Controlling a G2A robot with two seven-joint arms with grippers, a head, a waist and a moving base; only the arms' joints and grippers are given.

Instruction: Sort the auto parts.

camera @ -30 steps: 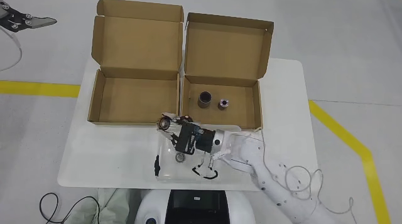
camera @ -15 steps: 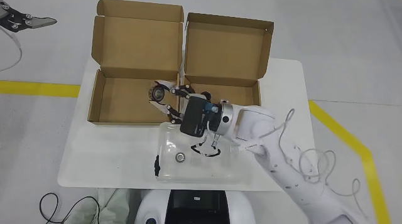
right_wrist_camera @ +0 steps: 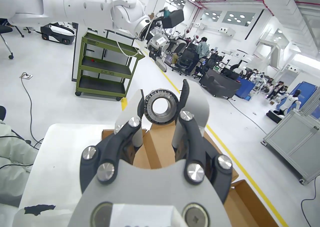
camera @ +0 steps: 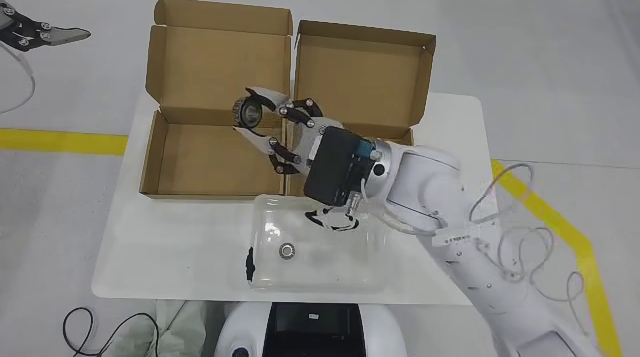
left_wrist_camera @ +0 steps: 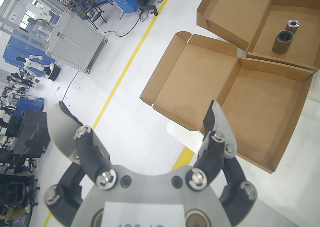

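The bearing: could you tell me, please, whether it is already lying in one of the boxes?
No: the right gripper is shut on the bearing, holding it up in the air.

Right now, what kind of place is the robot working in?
Probably a robotics workshop or factory hall: there are yellow floor lines, a green trolley, and other white robots standing farther back.

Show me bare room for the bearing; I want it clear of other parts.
The right hand holds the bearing. The left box floor is wholly bare. The right box is taken near the shared wall by a dark sleeve and silver bushing. The table is bare left of the clear tray.
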